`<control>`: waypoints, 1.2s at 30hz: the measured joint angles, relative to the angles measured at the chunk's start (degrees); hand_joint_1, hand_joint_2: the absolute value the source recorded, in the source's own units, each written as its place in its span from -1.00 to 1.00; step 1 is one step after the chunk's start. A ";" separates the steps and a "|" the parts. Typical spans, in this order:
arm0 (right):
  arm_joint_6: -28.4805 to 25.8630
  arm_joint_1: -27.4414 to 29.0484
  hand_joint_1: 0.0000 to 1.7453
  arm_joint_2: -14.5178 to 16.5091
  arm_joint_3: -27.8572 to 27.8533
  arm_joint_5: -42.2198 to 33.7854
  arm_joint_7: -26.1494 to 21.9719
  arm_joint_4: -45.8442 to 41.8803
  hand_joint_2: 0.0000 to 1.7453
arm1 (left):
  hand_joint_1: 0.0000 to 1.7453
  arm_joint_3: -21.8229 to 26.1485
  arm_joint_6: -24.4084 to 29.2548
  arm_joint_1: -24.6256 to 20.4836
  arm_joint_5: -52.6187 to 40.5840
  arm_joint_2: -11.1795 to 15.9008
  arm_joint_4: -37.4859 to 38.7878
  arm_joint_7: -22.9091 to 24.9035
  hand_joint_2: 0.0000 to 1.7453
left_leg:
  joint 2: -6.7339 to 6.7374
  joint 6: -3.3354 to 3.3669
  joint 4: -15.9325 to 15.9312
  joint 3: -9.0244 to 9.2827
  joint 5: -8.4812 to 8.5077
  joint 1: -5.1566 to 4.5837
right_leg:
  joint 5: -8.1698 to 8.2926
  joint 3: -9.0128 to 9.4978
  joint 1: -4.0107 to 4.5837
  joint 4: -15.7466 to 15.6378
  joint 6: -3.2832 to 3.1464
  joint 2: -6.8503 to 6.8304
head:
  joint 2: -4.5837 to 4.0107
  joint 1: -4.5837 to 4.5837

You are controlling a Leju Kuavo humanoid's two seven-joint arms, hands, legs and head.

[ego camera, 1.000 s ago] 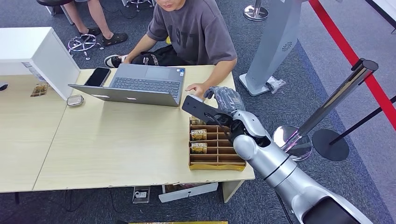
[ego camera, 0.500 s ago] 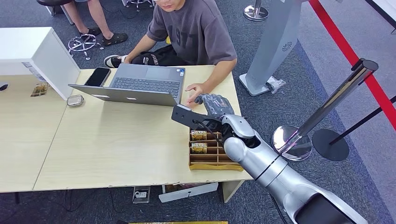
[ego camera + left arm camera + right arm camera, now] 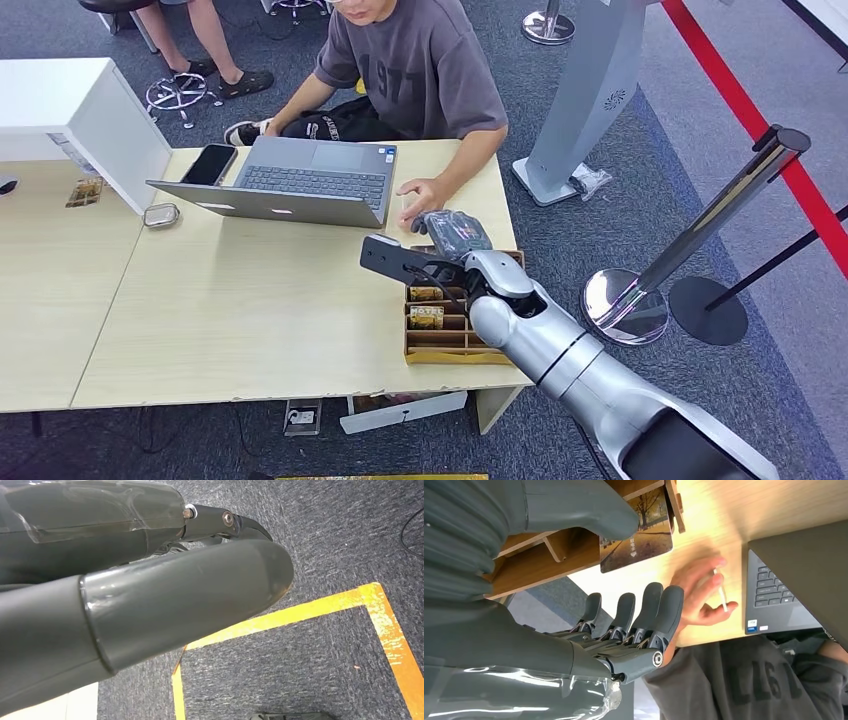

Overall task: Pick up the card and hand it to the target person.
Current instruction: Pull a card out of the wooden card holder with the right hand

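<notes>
My right hand point(image 3: 452, 243) hovers over the far end of a wooden card rack point(image 3: 470, 346), its fingers point(image 3: 649, 611) straight and apart from the thumb, holding nothing. The seated person point(image 3: 420, 70) rests a hand point(image 3: 422, 193) on the table just beyond it and pinches a thin pale card point(image 3: 722, 594) edge-on between the fingers. A card printed with trees point(image 3: 636, 527) stands in the rack, close to my thumb tip. Two more cards point(image 3: 425, 305) stand in the rack slots. My left hand point(image 3: 150, 605) hangs over grey carpet with nothing in it.
An open laptop point(image 3: 300, 180) and a phone point(image 3: 210, 163) lie on the table in front of the person. A white box point(image 3: 70, 110) stands at the far left. A chrome stanchion point(image 3: 700, 235) and red barrier tape stand to my right, off the table.
My right hand has drawn back from the person's hand, toward me and leftward over the rack. The person's hand stays on the table.
</notes>
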 joint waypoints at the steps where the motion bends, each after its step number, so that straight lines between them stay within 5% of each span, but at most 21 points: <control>1: -0.01 -0.07 -0.04 0.02 0.13 0.03 0.01 0.22 1.00 | -1.00 0.00 -0.01 0.00 0.01 0.00 -0.01 0.01 -1.00 | 0.00 0.00 0.00 0.00 0.00 0.00 | 0.00 0.00 0.00 0.00 0.00 0.00 | 0.00 0.00; 28: -0.32 -0.89 0.16 0.84 1.26 0.46 0.01 3.99 1.00 | -1.00 0.00 0.02 0.01 0.02 0.00 -0.01 0.38 -1.00 | 0.00 0.00 0.00 0.00 0.00 0.00 | 0.00 0.00 0.00 0.00 0.00 0.00 | 0.00 0.00; 36: -0.46 -1.09 0.36 1.14 1.26 -0.23 -0.47 4.71 1.00 | -1.00 0.00 0.02 0.02 0.04 0.02 0.00 0.37 -1.00 | 0.00 0.00 0.00 0.00 0.00 0.00 | 0.00 0.00 0.00 0.00 0.00 0.00 | 0.00 0.00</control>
